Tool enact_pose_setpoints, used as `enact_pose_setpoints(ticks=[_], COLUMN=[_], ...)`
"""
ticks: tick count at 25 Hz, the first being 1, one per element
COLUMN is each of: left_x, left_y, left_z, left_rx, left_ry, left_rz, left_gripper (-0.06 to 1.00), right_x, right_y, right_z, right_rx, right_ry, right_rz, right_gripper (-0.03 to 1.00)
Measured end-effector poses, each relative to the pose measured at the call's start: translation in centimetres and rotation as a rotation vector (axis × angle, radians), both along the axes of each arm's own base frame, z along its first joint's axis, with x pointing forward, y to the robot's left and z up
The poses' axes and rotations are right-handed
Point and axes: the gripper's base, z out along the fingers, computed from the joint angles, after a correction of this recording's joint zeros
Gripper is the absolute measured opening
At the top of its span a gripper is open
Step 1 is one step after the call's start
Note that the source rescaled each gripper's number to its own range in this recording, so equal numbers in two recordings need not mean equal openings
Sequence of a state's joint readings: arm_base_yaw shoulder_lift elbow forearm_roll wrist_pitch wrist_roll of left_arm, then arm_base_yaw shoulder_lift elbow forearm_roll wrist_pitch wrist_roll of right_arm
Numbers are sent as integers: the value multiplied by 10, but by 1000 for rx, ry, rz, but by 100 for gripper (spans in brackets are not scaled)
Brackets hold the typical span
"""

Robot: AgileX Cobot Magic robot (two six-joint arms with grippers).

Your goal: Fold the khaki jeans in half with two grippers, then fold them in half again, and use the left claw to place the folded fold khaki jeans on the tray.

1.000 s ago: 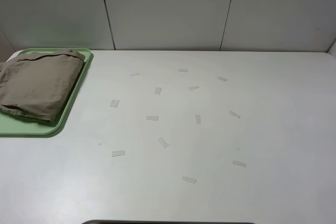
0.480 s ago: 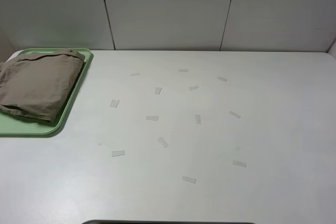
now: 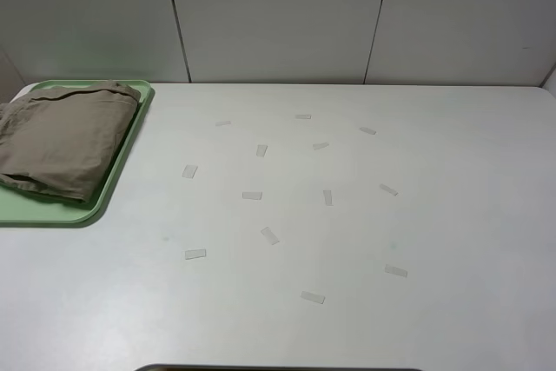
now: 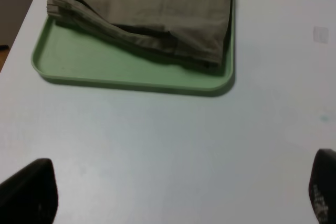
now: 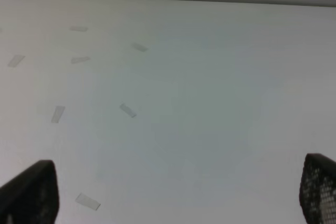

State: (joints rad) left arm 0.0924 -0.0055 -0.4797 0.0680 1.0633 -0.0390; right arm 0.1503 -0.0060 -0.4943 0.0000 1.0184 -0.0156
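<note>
The khaki jeans (image 3: pixel 65 138) are seen folded into a thick bundle and laid on the tray (image 3: pixel 122 175), which is set at the far left corner of the white worktop (image 3: pixel 347 327) in the exterior high view; the bundle covers most of the tray, and a strip of bare green is left along the tray's near edge and near right corner; the cloth is cut off by the left border of that view, so its full reach cannot be told. In the left wrist view the khaki jeans (image 4: pixel 157 9) are shown with stacked layers at their folded edge, resting inside the rim of the tray (image 4: pixel 131 82); bare worktop lies between the tray and the left pincer (image 4: pixel 178 192). The left pincer is held spread wide, with only its two black fingertips (image 4: pixel 29 192) showing at the corners of the view, well apart from the tray and touching nothing. The right pincer (image 5: pixel 173 192) is likewise spread wide and empty, its black fingertips (image 5: pixel 31 192) seen at the corners of the right wrist view above bare worktop. Small pale tape strips (image 3: pixel 270 235) are scattered over the middle of the worktop, away from the tray; several tape strips (image 5: pixel 127 110) are also seen beyond the right pincer. Grey wall panels (image 3: pixel 278 15) are seen behind the worktop.
</note>
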Motion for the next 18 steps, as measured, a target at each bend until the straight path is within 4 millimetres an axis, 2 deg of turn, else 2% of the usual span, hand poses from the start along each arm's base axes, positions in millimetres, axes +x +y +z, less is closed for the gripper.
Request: enact_pose_setpoints(ticks=[18], left_x=[0], left_y=[1], left_z=[0], left_rx=[0], left_ry=[0], left_rz=[-125], left_gripper=[100], right_x=[0], right_y=[0], right_z=[0], right_rx=[0], right_ry=[0], right_rz=[0], right_gripper=[100])
